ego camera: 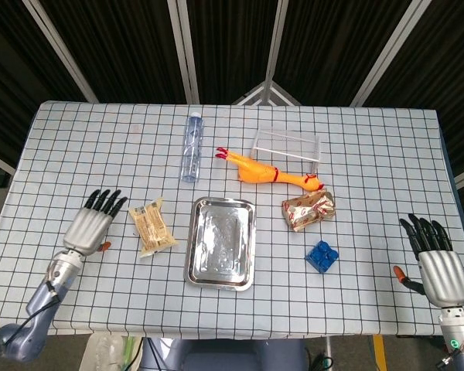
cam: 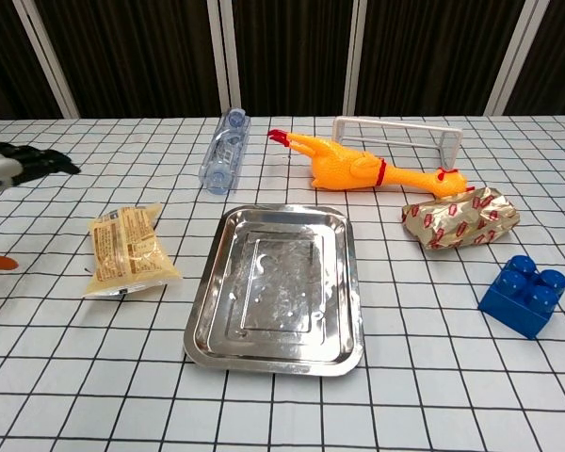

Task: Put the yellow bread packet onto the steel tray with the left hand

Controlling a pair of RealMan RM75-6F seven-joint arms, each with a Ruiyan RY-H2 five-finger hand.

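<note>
Checked surface (ego camera: 371, 154), dark curtains behind. Packet (ego camera: 151, 226) lies flat, left of centre, just left of tray (ego camera: 221, 242). My left hand (ego camera: 93, 220) empty, fingers spread, just left of packet. Advice: lower over packet middle, pinch across width, lift clear of tray rim. Right hand (ego camera: 435, 263) spread, lower right.

Print shows on the yellow bread packet (cam: 127, 249) and foil-wrapped packet (cam: 460, 217), but none is legible.

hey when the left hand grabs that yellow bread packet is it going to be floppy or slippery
Probably soft: the bread packet looks like a puffy plastic wrapper with crimped ends, so it may sag and dent under the fingers. Its glossy film could slide on the tablecloth if pushed. It looks light and lies flat, so rolling seems unlikely.
</note>
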